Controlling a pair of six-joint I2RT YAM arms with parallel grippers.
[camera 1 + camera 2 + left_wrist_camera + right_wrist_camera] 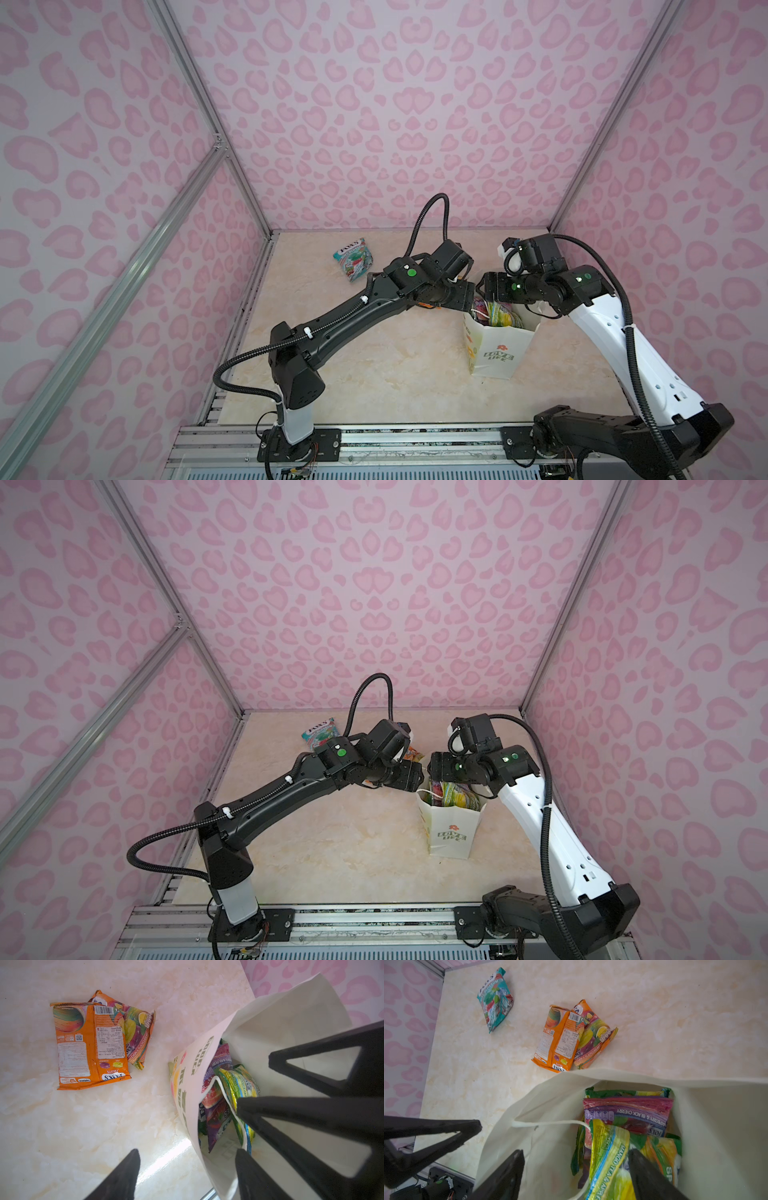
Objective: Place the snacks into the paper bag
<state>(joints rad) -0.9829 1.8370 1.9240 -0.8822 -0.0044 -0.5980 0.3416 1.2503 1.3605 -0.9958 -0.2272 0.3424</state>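
**Cell contents, largest first**

1. Pink heart-patterned walls [374, 104]: they close you in on three sides and meet the tabletop at its back and side edges.
2. Beige marbled tabletop [374, 374]: your widest open room is the near half, bare in both top views between the aluminium front rail [415, 436] and the bag.
3. White paper carrier bag [498, 353], green "LOVE LIFE" print: it stands upright, right of centre, with its mouth splayed open.
4. Left end effector [188, 1150]: jaws well apart, gripping nothing. They straddle the bag's rim, one finger over the tabletop and one over the bag's inside.
5. Right end effector [576, 1150]: jaws well apart at the bag's mouth, nothing pinched. One finger lies across the green-yellow pouch.
6. Orange glossy pouch [91, 1047]: flat, label side up, on the tabletop near the bag's far side.
7. Orange fruit-print pouch [137, 1030]: partly under item 6.
8. Teal glossy pouch [353, 259]: near the back left corner, well apart from the bag, with bare tabletop around it.
9. Green-yellow glossy pouch [608, 1157]: on edge inside the bag.
10. Purple glossy pouch [627, 1111]: inside the bag, beside item 9.
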